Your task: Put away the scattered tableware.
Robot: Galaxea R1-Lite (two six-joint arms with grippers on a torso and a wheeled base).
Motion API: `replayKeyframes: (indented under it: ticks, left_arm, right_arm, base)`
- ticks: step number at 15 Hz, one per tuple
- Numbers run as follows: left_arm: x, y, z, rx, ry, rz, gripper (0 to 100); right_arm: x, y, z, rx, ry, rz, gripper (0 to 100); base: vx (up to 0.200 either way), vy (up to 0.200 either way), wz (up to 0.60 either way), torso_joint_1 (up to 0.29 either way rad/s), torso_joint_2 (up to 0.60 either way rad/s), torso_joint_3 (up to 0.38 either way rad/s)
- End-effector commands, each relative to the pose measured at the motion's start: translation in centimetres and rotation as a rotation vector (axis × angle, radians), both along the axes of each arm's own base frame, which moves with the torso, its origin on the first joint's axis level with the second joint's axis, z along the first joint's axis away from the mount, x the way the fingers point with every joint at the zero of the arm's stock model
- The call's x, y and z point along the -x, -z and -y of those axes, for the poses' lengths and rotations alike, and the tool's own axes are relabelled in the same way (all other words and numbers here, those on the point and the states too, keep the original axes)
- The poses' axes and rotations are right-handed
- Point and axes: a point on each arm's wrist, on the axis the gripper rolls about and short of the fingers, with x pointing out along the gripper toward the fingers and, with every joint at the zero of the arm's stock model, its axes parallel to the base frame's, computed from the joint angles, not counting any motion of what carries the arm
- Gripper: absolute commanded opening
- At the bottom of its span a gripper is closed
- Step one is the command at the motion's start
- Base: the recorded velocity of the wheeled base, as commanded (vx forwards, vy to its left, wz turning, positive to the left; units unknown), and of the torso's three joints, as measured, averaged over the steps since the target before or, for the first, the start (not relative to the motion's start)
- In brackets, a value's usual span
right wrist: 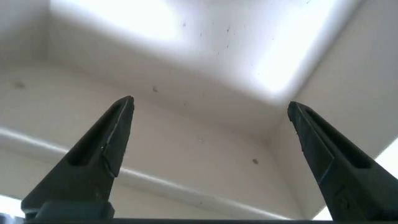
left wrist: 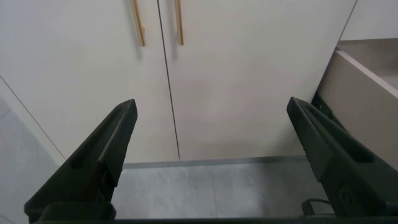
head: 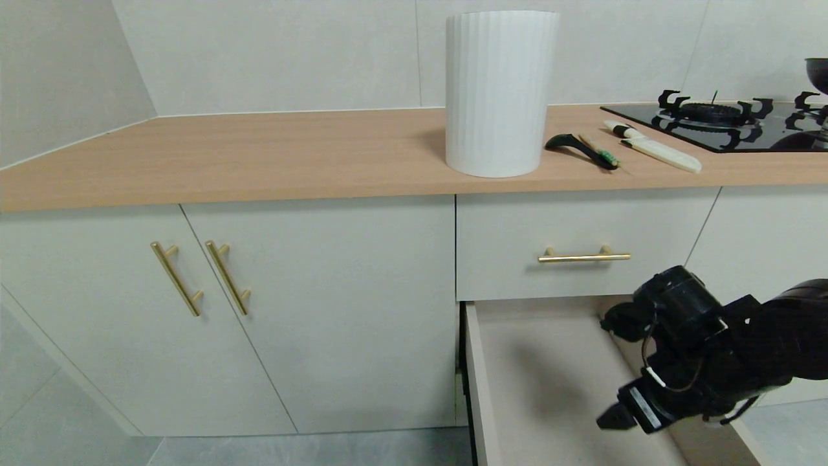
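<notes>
Three utensils lie on the wooden countertop (head: 259, 152): a black-handled tool (head: 577, 146), a thin stick with a green band (head: 599, 153) and a white knife (head: 654, 149). A tall white ribbed container (head: 498, 90) stands just left of them. Below, a drawer (head: 480, 382) is pulled out with nothing inside. My right gripper (head: 611, 372) hangs open over the drawer's right part; its wrist view looks into a bare inner corner of the drawer (right wrist: 205, 81) between the spread fingers (right wrist: 93, 162). My left gripper (left wrist: 208, 162) is open, low before the cabinet doors (left wrist: 205, 81), holding nothing.
A black gas hob (head: 718, 120) occupies the counter's right end, beside the knife. A shut drawer with a gold handle (head: 584, 257) sits above the pulled-out one. Two cabinet doors with gold handles (head: 200, 278) are to the left. Grey floor (left wrist: 205, 193) lies below.
</notes>
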Motion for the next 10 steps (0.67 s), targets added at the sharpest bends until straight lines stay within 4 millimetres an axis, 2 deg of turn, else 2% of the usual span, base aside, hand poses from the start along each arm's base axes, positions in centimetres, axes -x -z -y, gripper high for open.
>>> replayKeyframes:
  ticks: [1,10]
  left_arm:
    - [0.0,0.0,0.0,0.000,0.000,-0.001,100]
    - [0.0,0.0,0.0,0.000,0.000,-0.001,100]
  right_arm:
    - [-0.8,-0.6,-0.3,-0.073,0.072,0.116,100]
    - [-2.1,-1.1,-0.4,-0.146,0.141,0.468,100]
  base:
    - [0.000,0.000,0.00,0.000,0.00,0.000]
    - [0.000,0.000,0.00,0.000,0.00,0.000]
